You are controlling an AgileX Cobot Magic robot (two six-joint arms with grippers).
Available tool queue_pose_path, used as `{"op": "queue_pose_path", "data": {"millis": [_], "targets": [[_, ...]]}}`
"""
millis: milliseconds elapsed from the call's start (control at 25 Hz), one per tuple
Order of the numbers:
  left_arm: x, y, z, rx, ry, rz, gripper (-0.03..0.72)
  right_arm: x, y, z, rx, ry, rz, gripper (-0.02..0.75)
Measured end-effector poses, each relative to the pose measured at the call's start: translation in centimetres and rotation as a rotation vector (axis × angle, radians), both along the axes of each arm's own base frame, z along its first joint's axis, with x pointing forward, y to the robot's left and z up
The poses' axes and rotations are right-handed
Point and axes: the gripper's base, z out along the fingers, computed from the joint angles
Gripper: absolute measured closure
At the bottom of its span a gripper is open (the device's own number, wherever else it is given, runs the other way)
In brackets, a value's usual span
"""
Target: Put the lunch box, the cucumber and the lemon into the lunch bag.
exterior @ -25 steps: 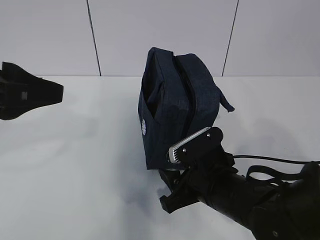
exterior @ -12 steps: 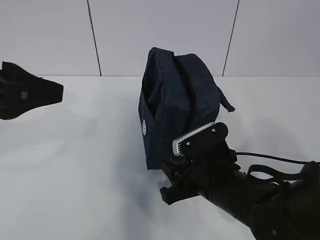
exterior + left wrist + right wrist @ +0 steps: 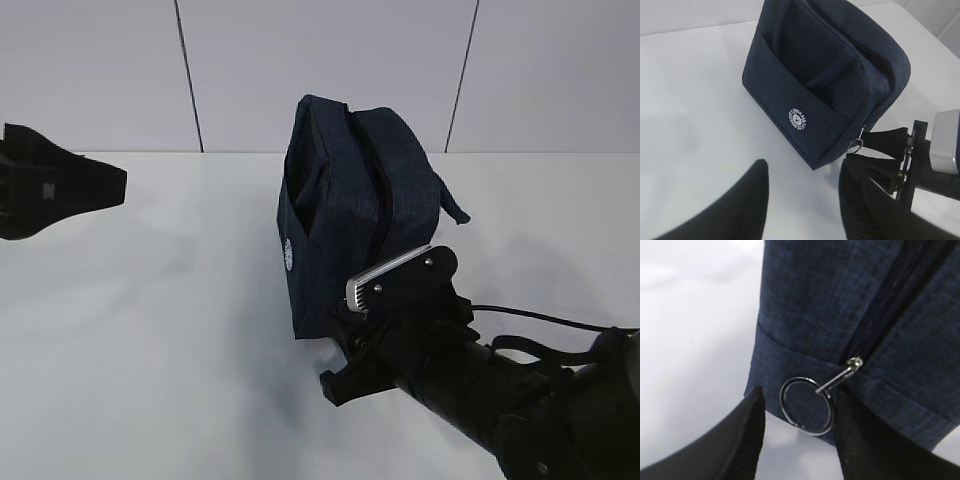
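The dark navy lunch bag (image 3: pixel 350 210) stands on the white table, also in the left wrist view (image 3: pixel 825 85) and filling the right wrist view (image 3: pixel 855 300). Its silver ring pull (image 3: pixel 806 405) hangs from the zipper slider at the bag's near lower end, small in the left wrist view (image 3: pixel 857 146). My right gripper (image 3: pixel 801 395) is open, a finger on each side of the ring without clamping it; it sits at the bag's near foot (image 3: pixel 340 345). My left gripper (image 3: pixel 805 167) is open and empty, off at the far left (image 3: pixel 60 185). The lunch box, cucumber and lemon are out of view.
The white table (image 3: pixel 150 300) runs back to a grey panelled wall (image 3: pixel 320 60). The right arm's black body and cable (image 3: pixel 520 400) fill the near right corner.
My right gripper has risen slightly at the bag's near lower end. The bag and the left arm have not moved.
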Motion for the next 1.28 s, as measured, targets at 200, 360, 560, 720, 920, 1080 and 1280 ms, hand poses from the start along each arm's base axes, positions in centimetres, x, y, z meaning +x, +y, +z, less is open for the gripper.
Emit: {"op": "queue_pose_path", "data": {"millis": [200,360,560,720,920,1080,1280], "targets": [[0.0,0.0,0.0,0.0,0.0,0.0,0.365,0.02,0.01,0.05,0.002,-0.006,-0.001,0.374],[0.0,0.0,0.0,0.0,0.0,0.0,0.365,0.01,0.04,0.05,0.001,-0.007,0.005,0.376],[0.0,0.0,0.0,0.0,0.0,0.0,0.365,-0.21,0.38,-0.01,0.022,0.012,0.041,0.377],[0.0,0.01,-0.01,0.003,-0.002,-0.001,0.365,-0.62,0.44,-0.21,0.028,0.028,0.074,0.377],[0.0,0.01,-0.01,0.003,-0.002,-0.001,0.365,-0.75,0.4,-0.19,0.035,0.02,0.08,0.377],[0.0,0.01,-0.01,0.003,-0.002,-0.001,0.365,-0.56,0.37,0.12,0.06,-0.01,0.063,0.377],[0.0,0.01,-0.01,0.003,-0.002,-0.001,0.365,-0.48,0.25,0.15,0.069,-0.01,0.042,0.367]]}}
